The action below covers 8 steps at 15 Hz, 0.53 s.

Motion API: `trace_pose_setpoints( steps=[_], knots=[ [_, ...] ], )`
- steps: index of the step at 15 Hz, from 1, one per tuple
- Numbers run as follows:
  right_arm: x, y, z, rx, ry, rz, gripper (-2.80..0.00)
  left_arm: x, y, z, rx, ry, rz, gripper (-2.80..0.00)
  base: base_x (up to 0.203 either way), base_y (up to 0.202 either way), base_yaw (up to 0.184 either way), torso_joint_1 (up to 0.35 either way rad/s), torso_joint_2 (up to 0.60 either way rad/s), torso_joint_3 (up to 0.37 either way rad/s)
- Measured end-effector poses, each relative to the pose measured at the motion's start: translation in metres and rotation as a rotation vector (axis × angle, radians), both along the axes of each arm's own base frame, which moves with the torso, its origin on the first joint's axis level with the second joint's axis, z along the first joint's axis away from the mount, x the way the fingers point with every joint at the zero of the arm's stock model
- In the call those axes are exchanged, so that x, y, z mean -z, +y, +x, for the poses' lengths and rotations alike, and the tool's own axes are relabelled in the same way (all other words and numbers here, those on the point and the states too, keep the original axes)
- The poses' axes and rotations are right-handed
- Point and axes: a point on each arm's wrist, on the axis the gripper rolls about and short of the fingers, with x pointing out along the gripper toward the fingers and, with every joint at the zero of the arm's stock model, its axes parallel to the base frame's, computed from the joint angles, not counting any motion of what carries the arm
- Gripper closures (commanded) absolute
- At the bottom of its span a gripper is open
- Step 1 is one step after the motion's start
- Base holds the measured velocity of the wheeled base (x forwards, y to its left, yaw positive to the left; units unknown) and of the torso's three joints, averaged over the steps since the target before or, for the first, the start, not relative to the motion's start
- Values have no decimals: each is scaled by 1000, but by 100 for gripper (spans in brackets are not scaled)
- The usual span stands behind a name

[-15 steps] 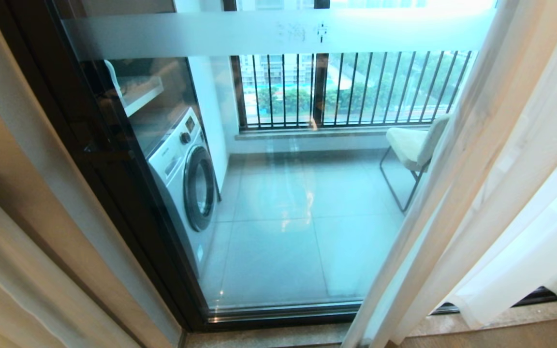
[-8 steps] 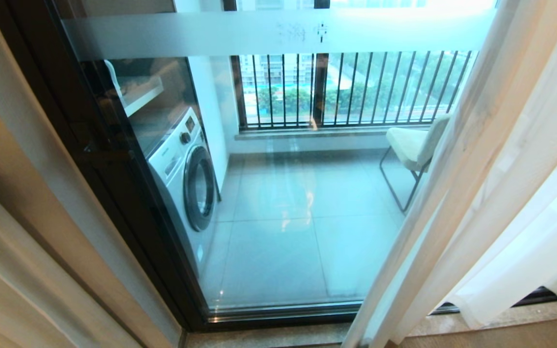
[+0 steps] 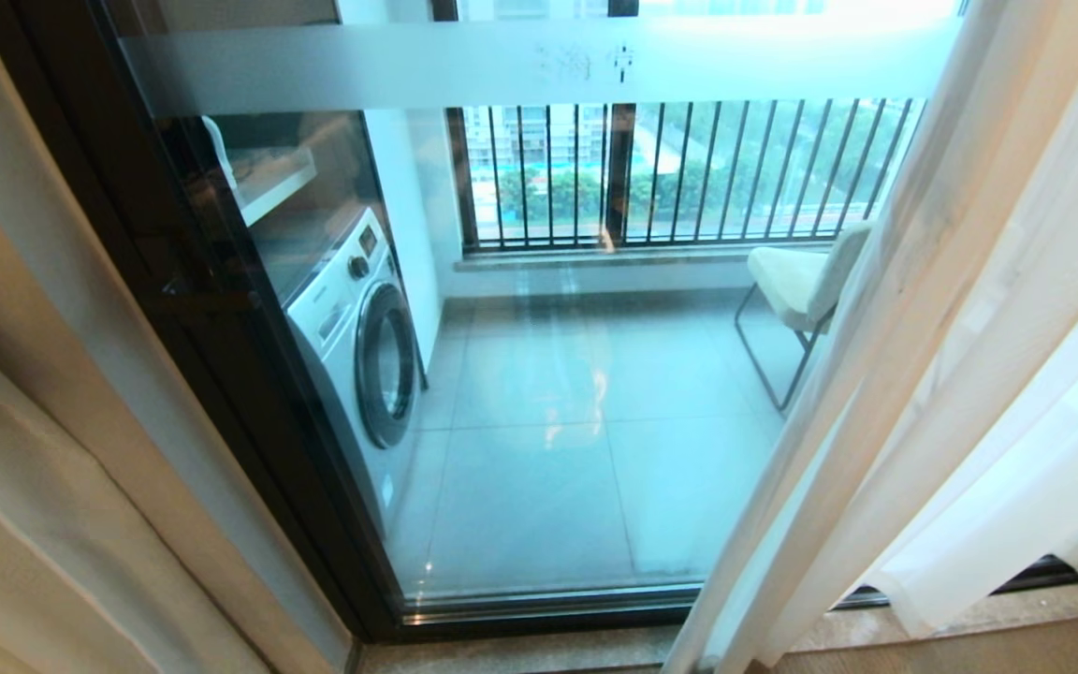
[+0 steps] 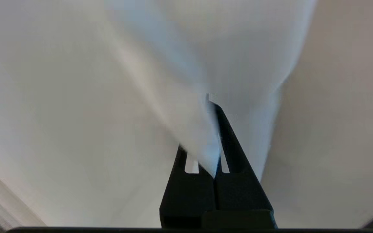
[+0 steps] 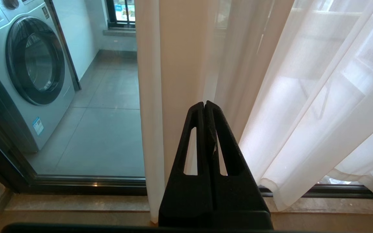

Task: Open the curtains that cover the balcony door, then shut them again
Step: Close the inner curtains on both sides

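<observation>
Scribble [image 3: 586, 63] on frosted door band

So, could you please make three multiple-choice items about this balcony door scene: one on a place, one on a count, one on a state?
1. Where does the washing machine stand?
A. On the balcony, behind the glass of the balcony door
B. Inside the room, in front of the curtains
C. Beside the chair, touching it

2. How many chairs are on the balcony?
A. None
B. One
C. Three

3. What is the state of the left gripper?
A. Wide open, away from any fabric
B. Shut on a fold of pale curtain fabric
C. Shut on the door handle

Answers:
1. A: the machine shows through the glass on the left side, apart from the chair.
2. B: one pale seat on a thin dark frame stands at the right.
3. B: in the left wrist view, fabric runs between the closed fingers.
</observation>
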Motion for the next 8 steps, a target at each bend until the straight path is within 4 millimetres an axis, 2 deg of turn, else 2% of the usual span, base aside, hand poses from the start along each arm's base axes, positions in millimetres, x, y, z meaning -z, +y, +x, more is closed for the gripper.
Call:
trace_pose_setpoints(
  steps=[4,8],
  knots=[
    [0,0,0,0,0,0,0,-14,-16,-2,30,-29,27,0,0,0,0,0,0,0],
    [0,0,0,0,0,0,0,-11,-37,-14,58,-17,15,0,0,0,0,0,0,0]
  ],
)
